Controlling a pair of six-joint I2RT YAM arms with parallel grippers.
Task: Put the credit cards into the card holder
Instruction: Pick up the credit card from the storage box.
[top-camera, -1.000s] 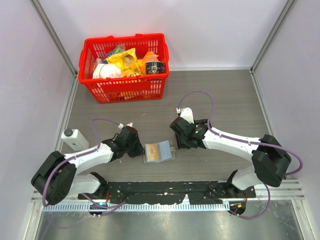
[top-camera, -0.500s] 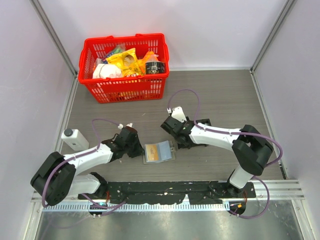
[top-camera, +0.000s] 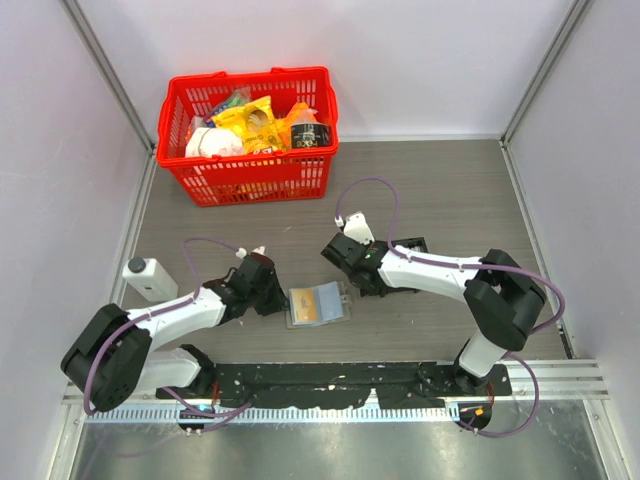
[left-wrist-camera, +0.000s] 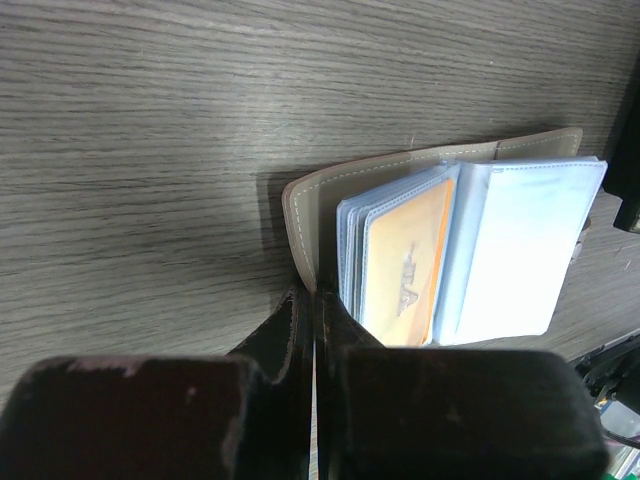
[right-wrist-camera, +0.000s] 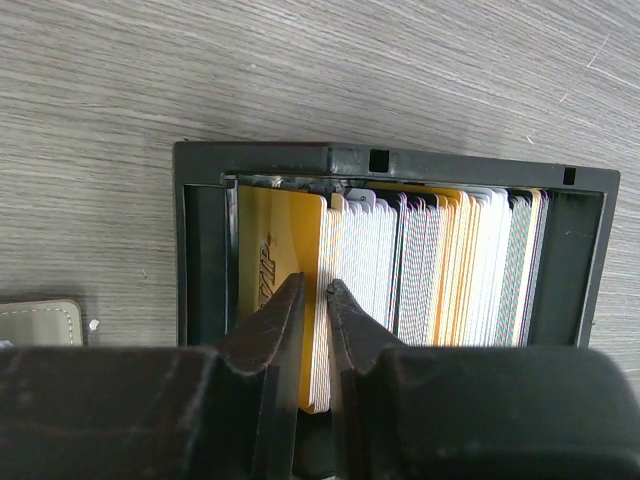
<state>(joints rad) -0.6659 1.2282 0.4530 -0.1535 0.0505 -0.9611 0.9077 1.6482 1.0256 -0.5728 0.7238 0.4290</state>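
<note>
The card holder (top-camera: 318, 303) lies open on the table, showing pale blue pockets (left-wrist-camera: 520, 250) and an orange card (left-wrist-camera: 405, 260) in one pocket. My left gripper (top-camera: 274, 298) is shut on the edge of its grey-beige cover (left-wrist-camera: 305, 200), and the fingertips (left-wrist-camera: 300, 310) pinch it. The credit cards (right-wrist-camera: 450, 270) stand in a row in a black tray (right-wrist-camera: 200, 250), mostly white, some orange. My right gripper (right-wrist-camera: 318, 295) reaches into the tray's left end, its jaws closed on the front orange card (right-wrist-camera: 270, 260) and a thin white bunch behind it. In the top view it (top-camera: 362, 278) covers the tray.
A red basket (top-camera: 250, 165) full of groceries stands at the back left. A small white device (top-camera: 150, 278) sits by the left wall. A black rail (top-camera: 330, 385) runs along the near edge. A corner of the card holder (right-wrist-camera: 40, 320) lies left of the tray.
My right arm has swung left and its gripper has turned and closed further over the black tray. The left gripper and the card holder have not moved.
</note>
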